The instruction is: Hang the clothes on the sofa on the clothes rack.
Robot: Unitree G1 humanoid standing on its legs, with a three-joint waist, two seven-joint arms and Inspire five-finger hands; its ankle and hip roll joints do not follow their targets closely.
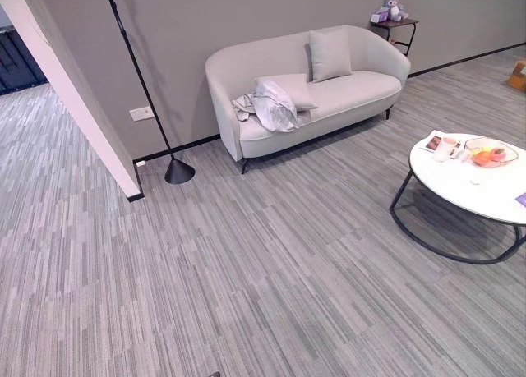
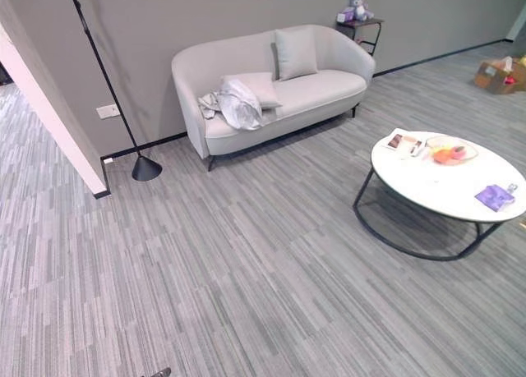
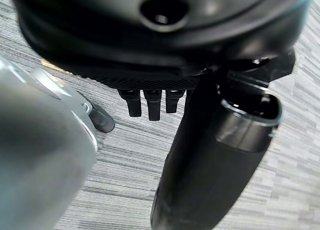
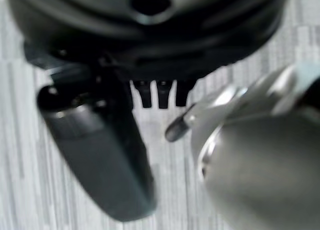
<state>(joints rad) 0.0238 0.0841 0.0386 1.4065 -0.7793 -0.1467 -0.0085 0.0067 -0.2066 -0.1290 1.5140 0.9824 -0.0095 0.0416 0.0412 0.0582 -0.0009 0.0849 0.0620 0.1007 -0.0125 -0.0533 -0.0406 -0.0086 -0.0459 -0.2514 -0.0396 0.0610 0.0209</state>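
Clothes [image 1: 267, 106] lie in 1 crumpled light-grey heap on the left end of the sofa's seat, partly over the front edge and touching the lower of 2 cushions. At the far left, a white wall edge [image 1: 74, 98] runs down to the floor, with 1 white socket plate [image 1: 141, 112] on the grey wall beside it. Next comes 1 black floor lamp [image 1: 179, 171], its thin pole slanting up the wall from a cone-shaped base standing on the striped grey carpet [image 1: 246, 270], near the sofa's left end. The sofa [image 1: 345, 94] is 1 pale, rounded 2-seater on dark legs, backed against the wall; 1 cushion [image 1: 288, 89] lies flat on the seat next to the clothes and 1 cushion [image 1: 330, 54] stands against the backrest. Right of the sofa, 1 small dark side table [image 1: 399, 25] carries 1 purple plush toy [image 1: 394, 6]. Further right and nearer, 1 round white table [image 2: 444, 188] on a black ring frame holds 1 shallow dish [image 2: 448, 151] with orange and pink pieces, 1 small booklet [image 2: 401, 140] and 1 purple packet [image 2: 495, 197]. At the far right edge sits 1 cardboard box [image 2: 497, 75] on the floor.

The left hand [image 3: 152, 102] hangs over the carpet with its fingers straight and relaxed, holding nothing. The right hand [image 4: 162, 92] hangs likewise, fingers straight, empty.
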